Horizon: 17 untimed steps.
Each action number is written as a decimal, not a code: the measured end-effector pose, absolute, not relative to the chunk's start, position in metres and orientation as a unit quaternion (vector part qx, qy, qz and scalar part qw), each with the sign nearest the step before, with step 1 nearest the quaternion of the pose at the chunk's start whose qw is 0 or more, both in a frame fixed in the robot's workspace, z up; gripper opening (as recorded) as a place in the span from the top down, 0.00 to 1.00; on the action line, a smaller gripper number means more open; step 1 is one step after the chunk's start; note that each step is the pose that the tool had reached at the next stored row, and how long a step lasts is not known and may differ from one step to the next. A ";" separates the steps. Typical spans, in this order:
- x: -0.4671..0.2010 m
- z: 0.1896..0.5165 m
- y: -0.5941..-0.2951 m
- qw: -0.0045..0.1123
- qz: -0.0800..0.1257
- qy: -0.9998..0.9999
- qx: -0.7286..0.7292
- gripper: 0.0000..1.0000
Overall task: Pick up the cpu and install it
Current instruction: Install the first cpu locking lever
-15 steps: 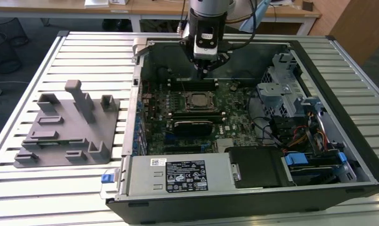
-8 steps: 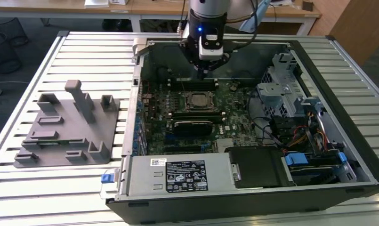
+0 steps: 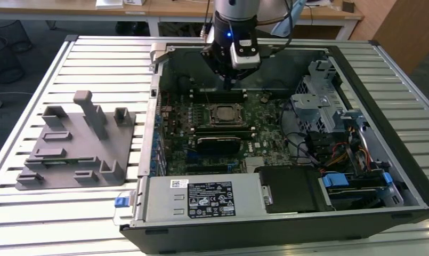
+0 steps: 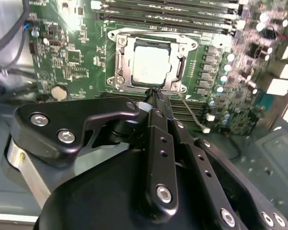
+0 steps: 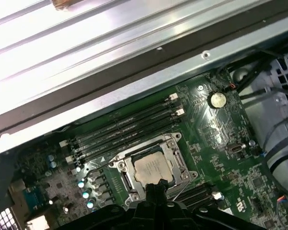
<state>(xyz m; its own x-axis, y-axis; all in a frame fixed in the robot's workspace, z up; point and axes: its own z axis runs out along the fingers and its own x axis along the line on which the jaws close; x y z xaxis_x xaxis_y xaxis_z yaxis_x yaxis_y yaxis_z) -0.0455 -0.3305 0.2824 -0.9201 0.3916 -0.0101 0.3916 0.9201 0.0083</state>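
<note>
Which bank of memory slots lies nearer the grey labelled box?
The bank between the cpu and the grey box; the other bank lies beyond the cpu.

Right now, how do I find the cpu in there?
Look inside the open computer case, at the green board. Near its middle sits a metal socket frame. The cpu is the pale silver square inside it, unlike the long dark slots alongside.

I see the cpu [image 4: 151,62] lying flat and square inside its socket frame [image 4: 121,64] on the green board [image 4: 72,57]. Its pale silver top faces up, and both wrist views show a thin darker rim.
</note>
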 end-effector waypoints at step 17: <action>-0.051 0.278 -0.331 0.006 0.003 0.997 0.072 0.89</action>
<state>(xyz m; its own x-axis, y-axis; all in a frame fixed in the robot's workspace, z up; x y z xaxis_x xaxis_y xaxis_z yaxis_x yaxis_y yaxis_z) -0.0515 -0.3305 0.2783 -0.9895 0.1442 -0.0106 0.1441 0.9895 0.0076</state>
